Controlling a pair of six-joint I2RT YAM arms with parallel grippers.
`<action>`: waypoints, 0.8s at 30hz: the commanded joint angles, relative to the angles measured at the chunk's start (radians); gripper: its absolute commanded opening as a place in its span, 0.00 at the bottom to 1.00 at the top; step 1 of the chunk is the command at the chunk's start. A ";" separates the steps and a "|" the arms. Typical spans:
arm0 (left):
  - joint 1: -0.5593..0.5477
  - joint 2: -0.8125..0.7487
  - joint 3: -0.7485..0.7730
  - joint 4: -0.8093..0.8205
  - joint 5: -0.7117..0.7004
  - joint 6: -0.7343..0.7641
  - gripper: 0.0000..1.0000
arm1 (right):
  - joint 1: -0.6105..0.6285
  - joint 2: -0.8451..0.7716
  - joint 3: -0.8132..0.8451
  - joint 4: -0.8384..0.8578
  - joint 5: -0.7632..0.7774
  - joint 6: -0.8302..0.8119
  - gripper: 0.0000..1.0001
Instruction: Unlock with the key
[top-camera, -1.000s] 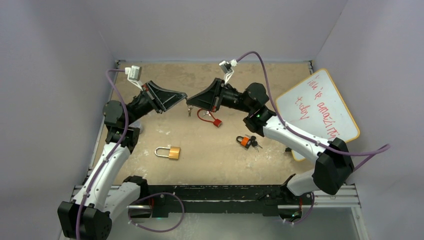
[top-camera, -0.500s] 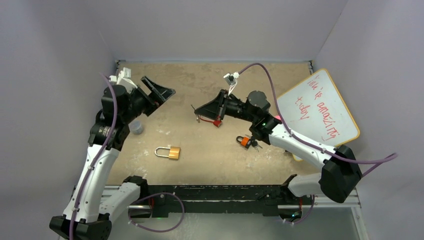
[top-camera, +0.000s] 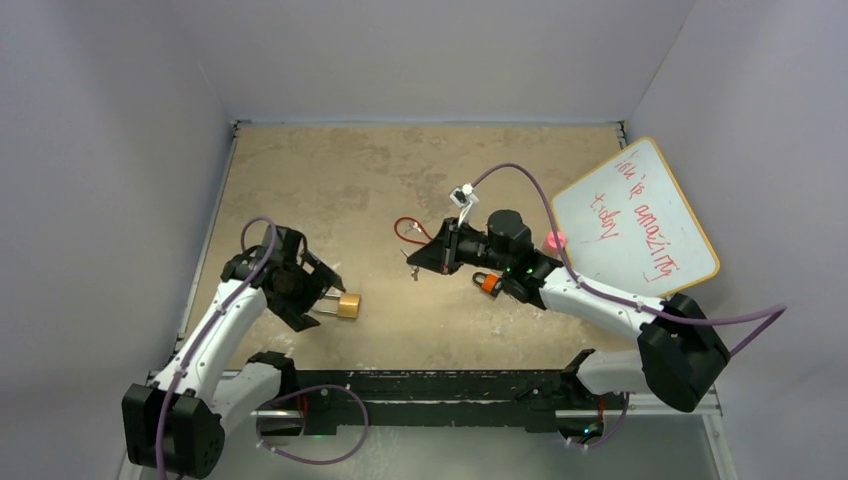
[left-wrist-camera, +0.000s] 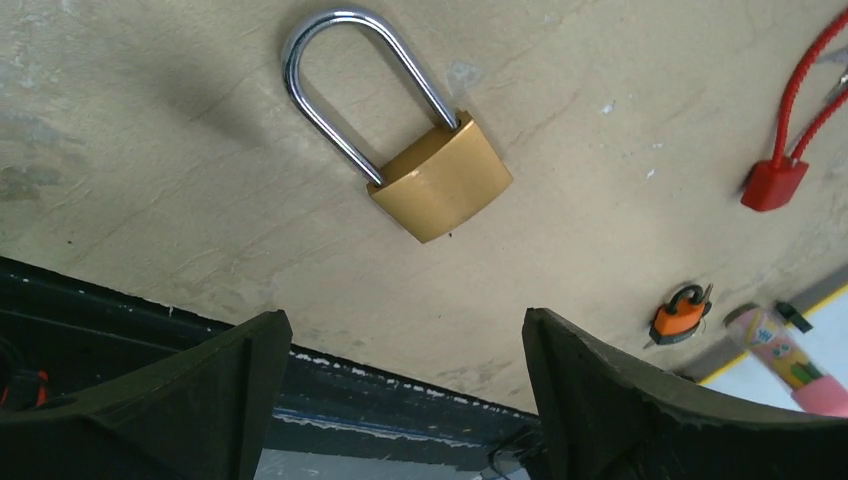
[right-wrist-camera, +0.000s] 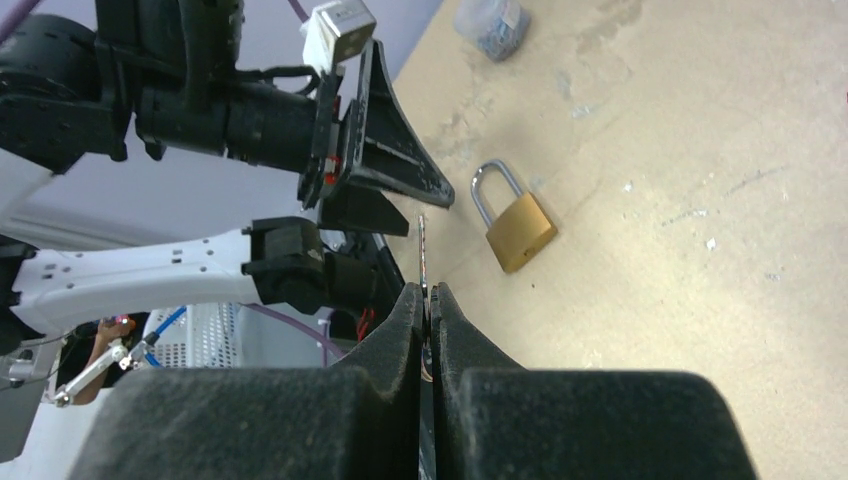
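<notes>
Brass padlock (left-wrist-camera: 440, 175) flat on the table (left-wrist-camera: 150, 150), upper centre of the left wrist view, just beyond left fingers (left-wrist-camera: 200, 400) spread wide, gripping nothing. Farther up, centre of the top view: key (right-wrist-camera: 421, 250) pinched between clenched right fingers (right-wrist-camera: 390, 380), blade poking past the tips. Close beside these, orange padlock (top-camera: 488, 283); beyond, red cable padlock.

Whiteboard (top-camera: 640, 215) with red writing, pink-capped bottle (left-wrist-camera: 787, 349) at its edge

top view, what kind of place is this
Probably a robot lab test cell: left arm and right arm bolted at a worn tabletop, plain walls closing it in, a brass padlock and a whiteboard laid out.
</notes>
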 joint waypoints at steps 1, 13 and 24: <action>-0.021 0.069 0.011 0.070 -0.055 -0.108 0.91 | -0.004 -0.010 -0.028 0.054 0.004 -0.010 0.00; -0.187 0.335 0.077 0.050 -0.211 -0.390 0.96 | -0.005 -0.021 -0.052 0.032 0.026 -0.018 0.00; -0.218 0.390 0.021 0.168 -0.238 -0.462 0.96 | -0.004 -0.010 -0.051 -0.021 0.014 -0.040 0.00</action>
